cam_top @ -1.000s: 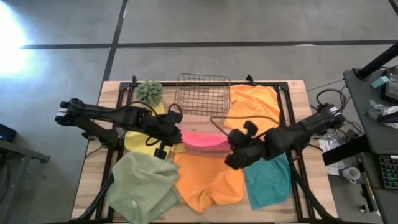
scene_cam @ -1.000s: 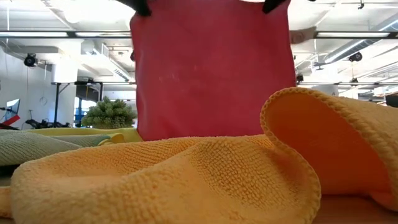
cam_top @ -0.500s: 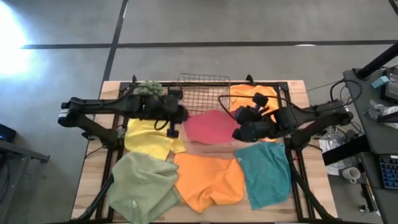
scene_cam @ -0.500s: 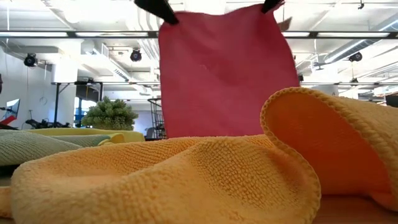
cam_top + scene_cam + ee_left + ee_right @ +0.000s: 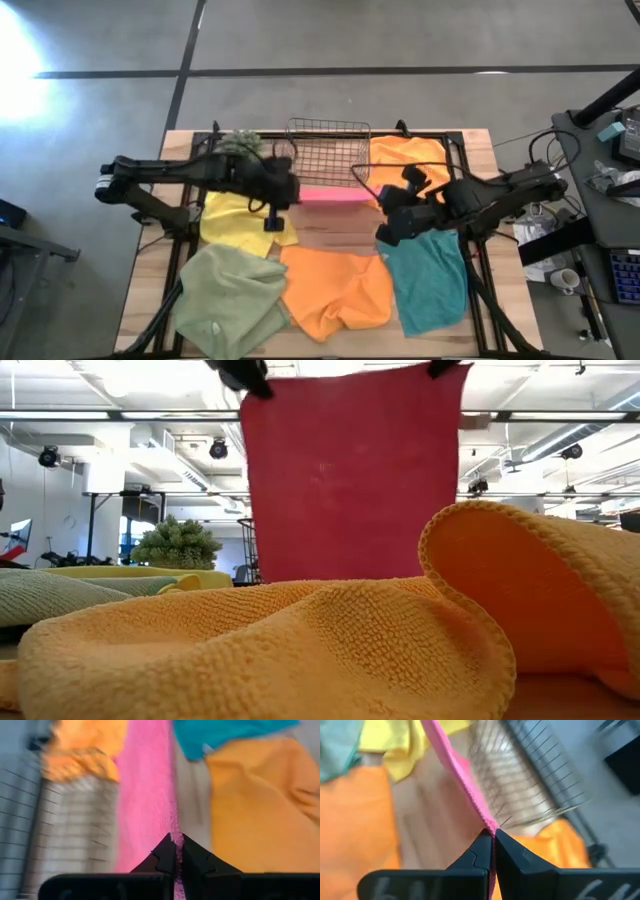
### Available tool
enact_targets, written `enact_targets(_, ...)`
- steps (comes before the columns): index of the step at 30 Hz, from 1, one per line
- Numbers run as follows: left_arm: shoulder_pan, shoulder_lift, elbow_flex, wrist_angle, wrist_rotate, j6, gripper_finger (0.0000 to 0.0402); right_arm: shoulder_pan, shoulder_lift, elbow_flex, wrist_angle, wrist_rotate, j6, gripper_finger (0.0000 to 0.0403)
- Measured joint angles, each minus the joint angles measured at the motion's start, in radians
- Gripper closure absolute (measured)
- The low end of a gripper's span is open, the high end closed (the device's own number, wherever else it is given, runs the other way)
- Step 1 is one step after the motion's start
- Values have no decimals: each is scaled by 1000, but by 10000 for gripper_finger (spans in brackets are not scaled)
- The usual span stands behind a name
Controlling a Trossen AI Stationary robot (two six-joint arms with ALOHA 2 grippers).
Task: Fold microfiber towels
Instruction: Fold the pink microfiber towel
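A pink towel [image 5: 333, 195] hangs as a flat sheet between my two grippers, above the table's middle just in front of the wire basket [image 5: 327, 150]. In the low view the pink towel [image 5: 352, 470] is spread wide, and its lower edge is hidden behind the orange towel [image 5: 300, 650] lying at the front. My left gripper [image 5: 288, 192] is shut on the towel's left top corner and my right gripper [image 5: 378, 203] on its right top corner. The yellow [image 5: 238, 220], sage green [image 5: 230, 298], teal [image 5: 430, 280] and second orange [image 5: 405, 160] towels lie flat on the table. My left gripper pinches the pink towel's top edge at its left corner [image 5: 175, 839] between its two shut fingers; the edge runs away from the fingertips. The towel hangs below, spread flat. My right gripper pinches the top edge at the right corner [image 5: 491, 831] between its two shut fingers. The top edge [image 5: 350, 372] runs nearly straight between the two grippers.
A spiky green ball plant [image 5: 240, 143] stands at the far left beside the basket. The wooden table top [image 5: 335, 232] shows bare under the hanging towel. Dark frame rails [image 5: 462, 170] run along the table's sides.
Both grippers have carried the pink towel toward the table's far edge, up to the basket. Half a second ago its lower part swung out toward the near side. It now hangs straight down again, and the grippers stand a little wider apart with the top edge straighter.
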Motion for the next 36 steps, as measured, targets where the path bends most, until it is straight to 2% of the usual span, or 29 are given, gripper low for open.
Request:
enact_targets(8, -87, 47, -107, 5, 167, -230, 402, 72, 93, -56, 15, -197, 239, 395)
enact_targets(11, -123, 61, -116, 11, 190, -285, 401, 108, 131, -68, 41, -265, 299, 395)
enact_targets(14, -150, 90, -125, 15, 196, -343, 401, 142, 179, -68, 50, -275, 343, 395)
enact_targets(19, -169, 149, -173, 101, 154, -378, 401, 144, 268, -69, 16, -275, 351, 395)
enact_targets(24, -151, 220, -174, 107, 86, -372, 401, 112, 338, -80, -40, -263, 351, 395)
enact_targets(32, -92, 253, -171, 94, -3, -369, 401, 43, 334, -171, -4, -236, 343, 395)
enact_targets(36, -49, 252, -173, 68, -13, -369, 401, 6, 314, -229, 105, -241, 269, 395)
